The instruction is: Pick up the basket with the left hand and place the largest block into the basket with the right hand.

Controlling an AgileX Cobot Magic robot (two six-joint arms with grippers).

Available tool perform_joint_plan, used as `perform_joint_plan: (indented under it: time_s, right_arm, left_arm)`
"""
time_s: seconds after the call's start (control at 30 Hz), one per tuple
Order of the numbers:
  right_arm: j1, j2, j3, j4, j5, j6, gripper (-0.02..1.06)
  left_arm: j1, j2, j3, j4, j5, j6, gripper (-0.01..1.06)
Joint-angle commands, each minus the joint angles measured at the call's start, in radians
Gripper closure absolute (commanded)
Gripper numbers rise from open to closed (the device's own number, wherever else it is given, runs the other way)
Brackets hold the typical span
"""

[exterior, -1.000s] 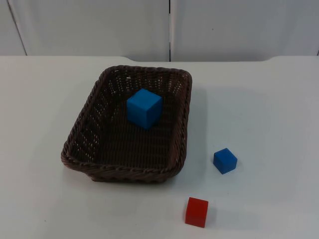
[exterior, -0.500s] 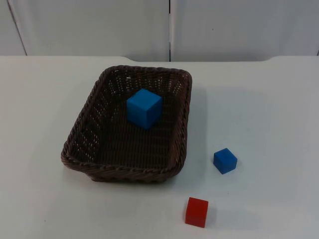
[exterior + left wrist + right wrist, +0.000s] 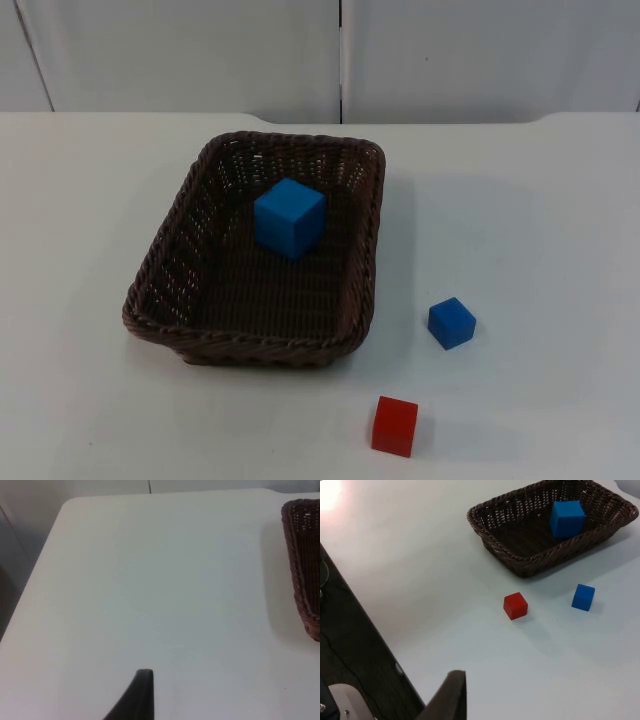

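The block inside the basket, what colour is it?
Blue; the block shows best in the top view, inside the brown basket.

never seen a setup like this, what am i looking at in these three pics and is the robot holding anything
This is a two-armed robot at a white table. One picture comes from a fixed camera looking down on the table; the other two come from cameras on each arm's wrist, looking along its gripper.

On the table stands a brown wicker basket with a large blue block inside it. Beside the basket lie a small blue block and a red block, apart from each other.

The black shape in the left wrist view is a fingertip of the left gripper, over bare table away from the basket. The right wrist view shows a right gripper fingertip near the table's edge. Neither holds anything; both arms seem to wait.
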Motion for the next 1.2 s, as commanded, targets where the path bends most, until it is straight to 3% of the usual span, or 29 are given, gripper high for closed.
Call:
perform_joint_plan:
  time_s: [0.0, 0.27, 1.17]
  right_arm:
    - [-0.002, -0.002, 0.003, -0.004, -0.012, -0.002, -0.01]
    - [-0.079, -0.002, 0.003, -0.004, -0.012, -0.002, -0.01]
    - [-0.478, -0.002, 0.003, -0.004, -0.012, -0.002, -0.01]
  left_arm:
    - [0.001, -0.005, 0.004, 0.007, -0.001, 0.000, 0.00]
    - [0.001, -0.005, 0.004, 0.007, -0.001, 0.000, 0.00]
    - [0.001, -0.005, 0.004, 0.007, -0.001, 0.000, 0.00]
